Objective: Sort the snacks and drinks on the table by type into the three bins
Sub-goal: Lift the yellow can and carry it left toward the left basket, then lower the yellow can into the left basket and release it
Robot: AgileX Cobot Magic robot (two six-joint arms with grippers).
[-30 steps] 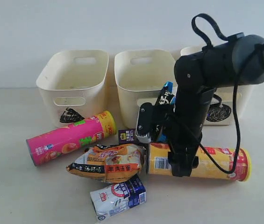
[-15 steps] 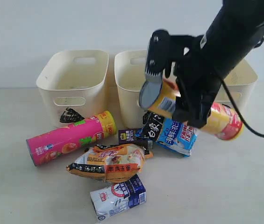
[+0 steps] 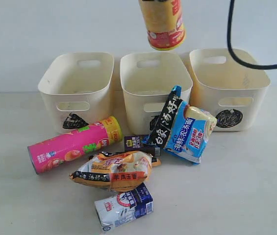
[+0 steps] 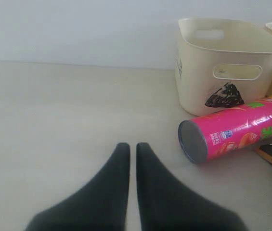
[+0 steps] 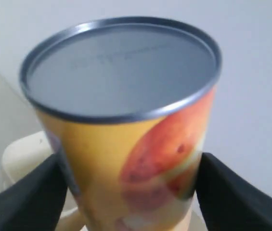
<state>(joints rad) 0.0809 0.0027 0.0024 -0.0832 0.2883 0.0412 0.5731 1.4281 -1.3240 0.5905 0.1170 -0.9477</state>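
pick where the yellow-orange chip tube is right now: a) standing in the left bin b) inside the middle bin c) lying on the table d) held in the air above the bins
d: the yellow-orange chip tube hangs above the middle bin, clamped in the jaws of the right gripper.
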